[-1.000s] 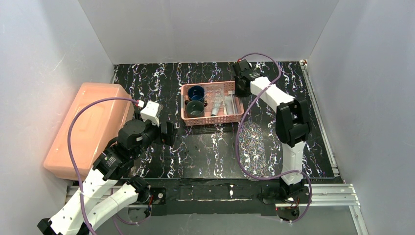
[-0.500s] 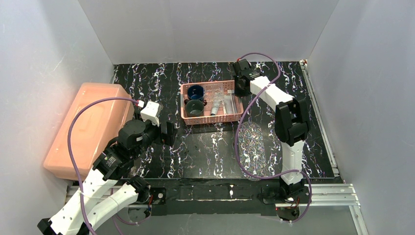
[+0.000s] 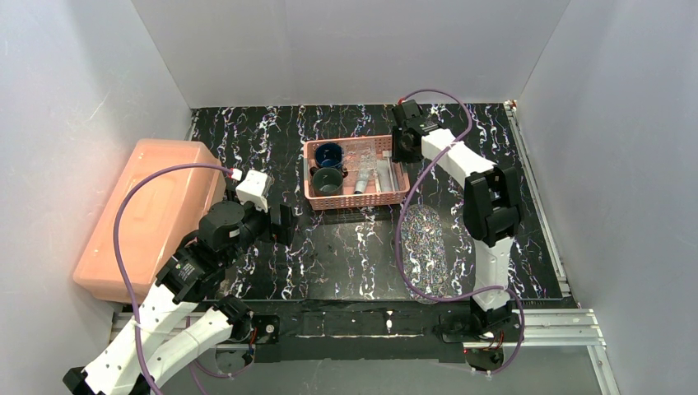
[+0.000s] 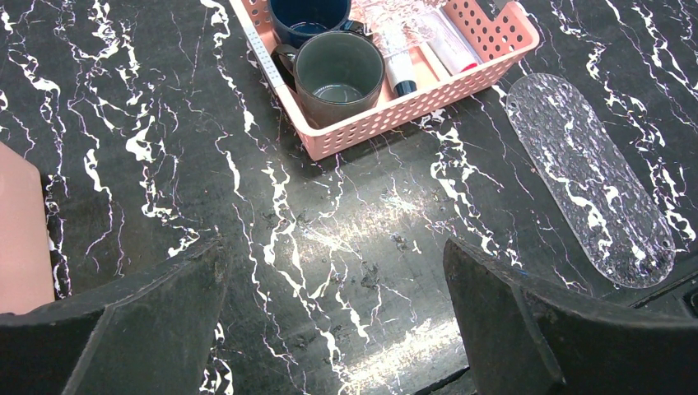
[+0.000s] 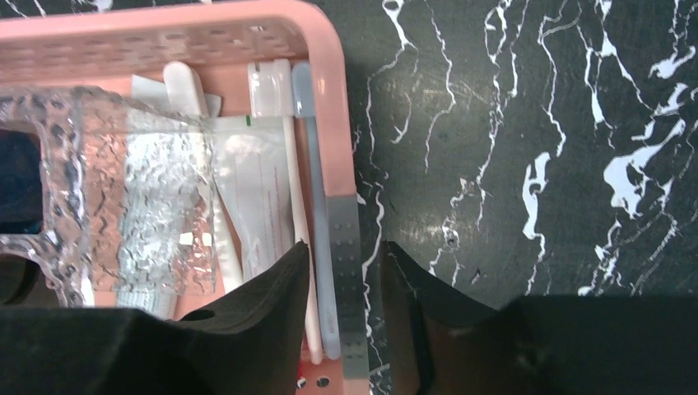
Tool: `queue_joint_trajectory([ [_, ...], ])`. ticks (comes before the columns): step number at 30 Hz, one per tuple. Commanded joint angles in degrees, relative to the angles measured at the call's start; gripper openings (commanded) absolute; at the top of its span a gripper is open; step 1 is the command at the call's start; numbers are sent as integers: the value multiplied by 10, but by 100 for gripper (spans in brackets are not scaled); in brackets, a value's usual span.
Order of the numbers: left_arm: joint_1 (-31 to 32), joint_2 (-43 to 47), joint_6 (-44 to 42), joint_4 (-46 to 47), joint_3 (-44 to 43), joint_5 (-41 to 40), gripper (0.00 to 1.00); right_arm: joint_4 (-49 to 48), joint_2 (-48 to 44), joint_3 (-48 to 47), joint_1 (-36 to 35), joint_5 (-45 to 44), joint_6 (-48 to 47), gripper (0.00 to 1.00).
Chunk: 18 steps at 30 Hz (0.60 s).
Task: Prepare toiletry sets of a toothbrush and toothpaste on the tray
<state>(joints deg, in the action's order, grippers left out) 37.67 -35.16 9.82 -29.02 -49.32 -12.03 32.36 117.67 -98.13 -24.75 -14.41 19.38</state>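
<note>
Two dark fingers (image 5: 247,329) of the right tool (image 5: 346,255) stand partly apart, clamping nothing, astride the right wall of the pink perforated plastic basket (image 5: 329,49), one inside and one over the black white-veined table (image 5: 535,123). Just beside the inner finger lies the slim white plastic toothbrush (image 5: 290,164), its long axis running straight ahead of the tool, parallel to that wall. The right arm is far nearer; the left tool (image 4: 337,329), wide open and empty, hangs well apart. The flat clear glitter-speckled tray (image 3: 428,251) lies bare, nearer the arms than the basket
</note>
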Motion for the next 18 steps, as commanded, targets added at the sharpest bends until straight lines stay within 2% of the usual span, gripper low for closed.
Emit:
queue_joint_trajectory([
  [1, -2, 4, -4, -5, -15, -6, 99, -14, -58, 17, 2, -8, 1, 49],
  [3, -2, 4, -4, -5, -15, -4, 99, -7, -74, 24, 2, -13, 0, 53],
  [8, -3, 7, -3, -5, -16, 0, 99, -7, -138, 76, 2, -24, -3, 55],
  [18, -2, 14, 0, -5, -15, 8, 99, -4, -325, 257, 2, 2, 4, 57],
])
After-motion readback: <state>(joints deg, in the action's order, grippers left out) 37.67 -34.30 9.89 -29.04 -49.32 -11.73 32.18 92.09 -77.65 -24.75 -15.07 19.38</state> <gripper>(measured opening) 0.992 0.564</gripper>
